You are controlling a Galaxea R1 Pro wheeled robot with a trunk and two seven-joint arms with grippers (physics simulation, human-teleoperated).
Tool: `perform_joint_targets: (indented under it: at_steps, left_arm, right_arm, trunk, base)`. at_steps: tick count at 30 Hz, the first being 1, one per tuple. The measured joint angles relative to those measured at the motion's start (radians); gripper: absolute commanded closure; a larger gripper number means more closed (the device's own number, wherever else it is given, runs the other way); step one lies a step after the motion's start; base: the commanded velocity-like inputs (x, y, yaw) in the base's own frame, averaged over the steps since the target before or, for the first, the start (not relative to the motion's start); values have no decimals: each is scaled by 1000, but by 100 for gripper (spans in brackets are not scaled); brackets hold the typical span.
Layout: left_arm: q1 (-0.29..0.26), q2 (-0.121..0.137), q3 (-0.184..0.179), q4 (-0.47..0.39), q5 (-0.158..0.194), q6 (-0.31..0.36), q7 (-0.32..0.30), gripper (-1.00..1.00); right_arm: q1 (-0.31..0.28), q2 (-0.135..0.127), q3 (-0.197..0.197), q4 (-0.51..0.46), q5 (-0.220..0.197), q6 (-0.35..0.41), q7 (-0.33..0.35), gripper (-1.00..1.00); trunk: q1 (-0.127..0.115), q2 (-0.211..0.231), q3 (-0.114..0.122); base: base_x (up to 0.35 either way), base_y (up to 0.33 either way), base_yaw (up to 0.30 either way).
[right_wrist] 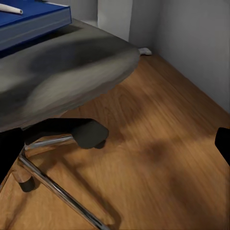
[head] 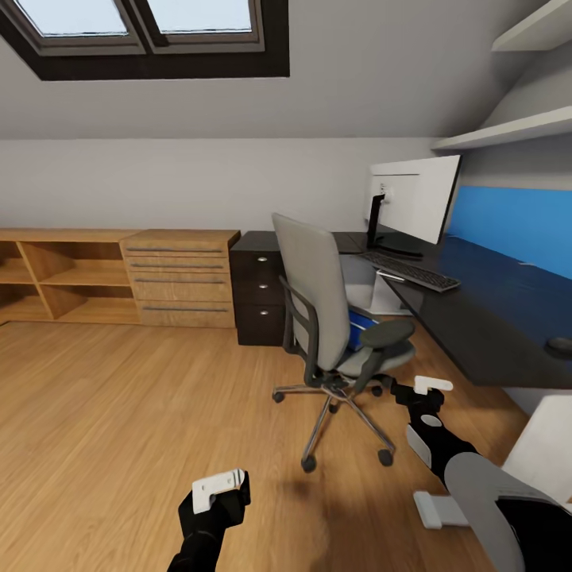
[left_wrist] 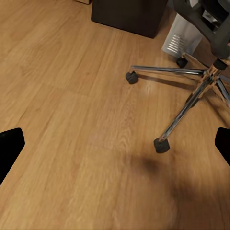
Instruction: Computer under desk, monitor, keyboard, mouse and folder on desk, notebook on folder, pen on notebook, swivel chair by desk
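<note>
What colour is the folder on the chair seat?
Bright blue; the folder shows best in the right wrist view.

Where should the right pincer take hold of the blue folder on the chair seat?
Probably at the folder's exposed long edge, where it overhangs the swivel chair seat's padding. Come in level from the seat's open front, since the backrest and armrests block other sides; the flat pose offers no other lip.

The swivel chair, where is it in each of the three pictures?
Head view: the swivel chair stands mid-picture, beside the desk.
Left wrist view: its chrome legs and casters cross the wooden floor, upper right of the picture.
Right wrist view: its grey seat is close up, with the folder on it.
Shared landmark: the chrome star base.
</note>
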Motion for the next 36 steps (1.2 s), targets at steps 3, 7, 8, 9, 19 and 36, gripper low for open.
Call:
perform_joint_targets:
  at_steps: [3, 7, 8, 9, 19, 36]
  left_arm:
    - [0, 0, 0, 0, 0, 0, 0, -100]
    - [0, 0, -1, 0, 0, 0, 1, -100]
    - [0, 0, -1, 0, 0, 0, 1, -100]
    - [0, 0, -1, 0, 0, 0, 1, -100]
    - [0, 0, 0, 0, 0, 0, 2, -100]
    - [0, -1, 2, 1, -9, 0, 4, -100]
  right_arm:
    - [0, -1, 0, -2, 0, 0, 0, -100]
    - [0, -1, 0, -2, 0, 0, 0, -100]
    - [0, -1, 0, -2, 1, 0, 0, -100]
    - [0, -1, 0, -2, 1, 0, 0, -100]
    - [0, -1, 3, 1, 3, -1, 0, -100]
    - [0, -1, 3, -5, 3, -3, 0, -100]
  trunk:
    - [0, 0, 0]
    - [0, 0, 0]
    - [0, 0, 0]
    - [0, 0, 0]
    - [0, 0, 0]
    - [0, 0, 0]
  base:
    - [90, 0, 0]
    - [27, 0, 0]
    - [67, 0, 0]
    - [106, 0, 0]
    - [72, 0, 0]
    - [68, 0, 0]
